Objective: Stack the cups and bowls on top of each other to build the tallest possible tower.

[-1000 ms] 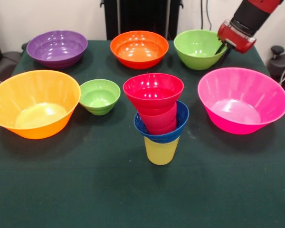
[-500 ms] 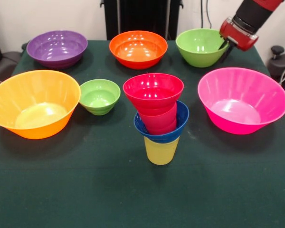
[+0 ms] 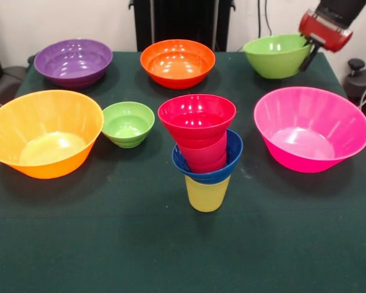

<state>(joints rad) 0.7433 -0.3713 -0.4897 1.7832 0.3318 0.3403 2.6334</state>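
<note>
The tower stands mid-table: yellow cup [image 3: 206, 194], small blue bowl [image 3: 232, 160], red cup [image 3: 205, 156] and small red bowl [image 3: 197, 118] on top, leaning slightly. My gripper [image 3: 307, 49] is at the far right, shut on the right rim of the medium green bowl [image 3: 276, 56]. It holds the bowl lifted and tilted above the table's back corner. The small green bowl [image 3: 127, 124] sits left of the tower.
The purple bowl [image 3: 73, 61] and the medium orange bowl [image 3: 177, 62] sit along the far edge. The large orange-yellow bowl [image 3: 43, 132] is at the left and the large pink bowl [image 3: 311, 129] at the right, below the held bowl.
My gripper has risen and moved right, carrying the medium green bowl up off the table with it. The tower and the other bowls have not moved.
</note>
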